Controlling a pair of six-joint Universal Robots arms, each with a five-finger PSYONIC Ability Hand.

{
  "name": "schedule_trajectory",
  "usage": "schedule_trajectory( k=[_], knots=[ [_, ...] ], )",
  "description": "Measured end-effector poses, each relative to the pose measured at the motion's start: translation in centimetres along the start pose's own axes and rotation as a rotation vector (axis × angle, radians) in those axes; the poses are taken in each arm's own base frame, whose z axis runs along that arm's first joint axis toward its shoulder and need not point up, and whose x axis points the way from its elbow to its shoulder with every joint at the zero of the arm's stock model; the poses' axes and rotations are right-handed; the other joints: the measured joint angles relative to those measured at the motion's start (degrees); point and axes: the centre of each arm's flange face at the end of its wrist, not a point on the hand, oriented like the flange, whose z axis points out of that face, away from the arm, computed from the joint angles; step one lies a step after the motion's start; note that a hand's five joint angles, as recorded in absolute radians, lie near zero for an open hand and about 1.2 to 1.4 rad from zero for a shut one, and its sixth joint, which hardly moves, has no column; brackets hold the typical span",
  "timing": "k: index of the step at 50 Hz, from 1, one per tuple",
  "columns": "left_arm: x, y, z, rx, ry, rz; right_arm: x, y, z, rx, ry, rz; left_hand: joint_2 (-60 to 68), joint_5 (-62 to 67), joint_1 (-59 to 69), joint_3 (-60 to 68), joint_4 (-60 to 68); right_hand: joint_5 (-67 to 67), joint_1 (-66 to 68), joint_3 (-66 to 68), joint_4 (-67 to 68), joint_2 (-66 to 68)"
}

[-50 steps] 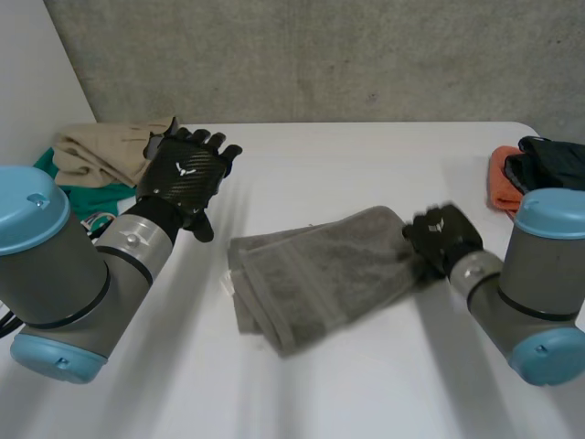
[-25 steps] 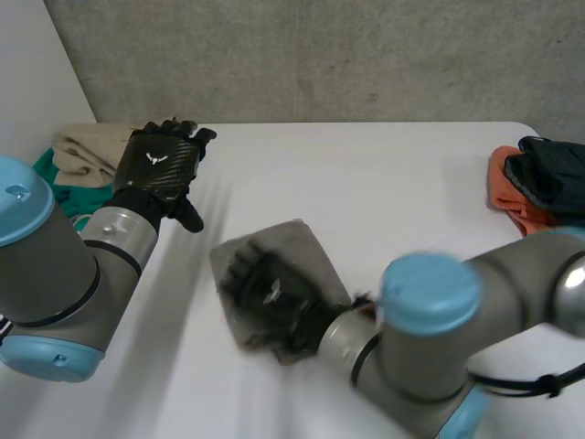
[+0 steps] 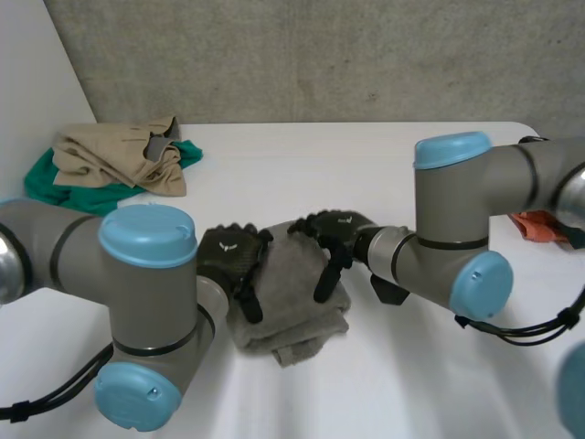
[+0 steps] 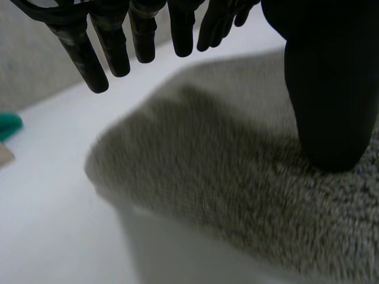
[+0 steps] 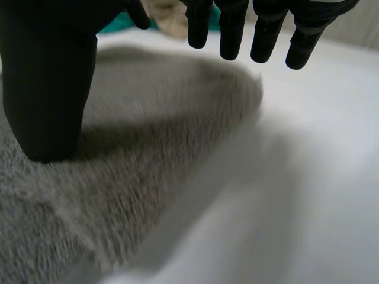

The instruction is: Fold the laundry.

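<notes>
A grey towel (image 3: 294, 306) lies folded into a thick bundle in the middle of the white table (image 3: 366, 165). My left hand (image 3: 233, 261) rests on the towel's left side with straight fingers. My right hand (image 3: 334, 230) is over its far right part, also open. In the left wrist view the fingers (image 4: 89, 59) hang straight above the towel (image 4: 237, 195) and the thumb presses into the pile. In the right wrist view my right hand (image 5: 47, 89) stands the same way, thumb down on the towel (image 5: 136, 154), fingers spread above its edge. Neither hand grips the cloth.
A heap of beige and green clothes (image 3: 114, 155) lies at the table's back left. An orange garment (image 3: 541, 226) shows at the right edge behind my right arm. Both forearms reach in low across the table's front half.
My right hand carried the towel's right end over to the left, folding it, then let go. My left hand came down from the back left onto the towel.
</notes>
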Motion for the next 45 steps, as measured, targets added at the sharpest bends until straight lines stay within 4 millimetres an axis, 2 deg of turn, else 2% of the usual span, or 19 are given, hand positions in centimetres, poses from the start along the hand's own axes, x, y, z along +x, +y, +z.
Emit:
schedule_trajectory(
  k=[5,9,15,16,21,22,25,28,35,39,45],
  knots=[
    [-0.7,1.1,0.6,-0.072,-0.015,0.006,0.7,1.2,1.0,-0.073,0.045,-0.066,0.0,0.0,0.0,0.0,0.0,0.0,-0.4,0.0,0.0,0.0],
    [-1.5,1.0,0.6,-0.085,-0.029,0.005,1.4,0.8,0.8,-0.077,0.112,-0.158,0.0,0.0,0.0,0.0,0.0,0.0,-1.36,0.0,0.0,0.0],
    [-3.0,-2.6,-0.6,0.007,-0.047,-0.009,2.0,-1.9,-1.0,0.017,0.233,-0.311,0.0,-0.03,0.0,0.0,0.0,-0.03,-1.36,0.0,0.0,0.0],
    [-3.4,-4.0,-1.1,0.053,-0.046,-0.014,1.6,-2.8,-1.8,0.065,0.247,-0.342,0.0,-0.03,0.0,0.0,0.0,-0.03,-1.36,0.0,0.0,0.0],
    [-4.3,-7.2,-2.1,0.166,-0.014,-0.024,-0.4,-4.0,-3.9,0.167,0.247,-0.413,0.0,-0.03,0.0,0.0,0.0,-0.03,-1.36,0.0,0.0,0.0],
    [-4.5,-8.4,-2.4,0.21,0.018,-0.024,-1.3,-3.7,-4.5,0.194,0.237,-0.443,0.0,-0.03,0.0,0.0,0.0,-0.03,-1.36,0.0,0.0,0.0],
    [-4.8,-10.1,-2.6,0.275,0.095,-0.018,-3.2,-2.1,-5.4,0.227,0.205,-0.508,0.0,-0.03,0.0,0.0,0.0,-0.03,-1.36,0.0,0.0,0.0],
    [-4.6,-11.5,-2.7,0.332,0.208,-0.002,-5.1,1.0,-6.1,0.23,0.154,-0.574,0.0,-0.03,0.0,0.0,0.0,-0.03,-1.36,0.0,0.0,0.0],
    [-3.5,-13.1,-3.5,0.403,0.48,0.043,-7.6,6.8,-6.8,0.22,0.069,-0.638,0.0,-0.03,0.0,0.0,0.0,-0.03,-1.36,0.0,0.0,0.0],
    [-2.9,-13.3,-4.0,0.416,0.57,0.059,-7.8,8.0,-6.2,0.263,0.07,-0.649,0.0,-0.03,0.0,0.0,0.0,-0.03,-1.36,0.0,0.0,0.0],
    [-2.3,-13.3,-4.4,0.419,0.603,0.067,-7.4,8.1,-4.4,0.355,0.098,-0.658,0.0,-0.03,0.0,0.0,0.0,-0.03,-1.36,0.0,0.0,0.0]
  ],
)
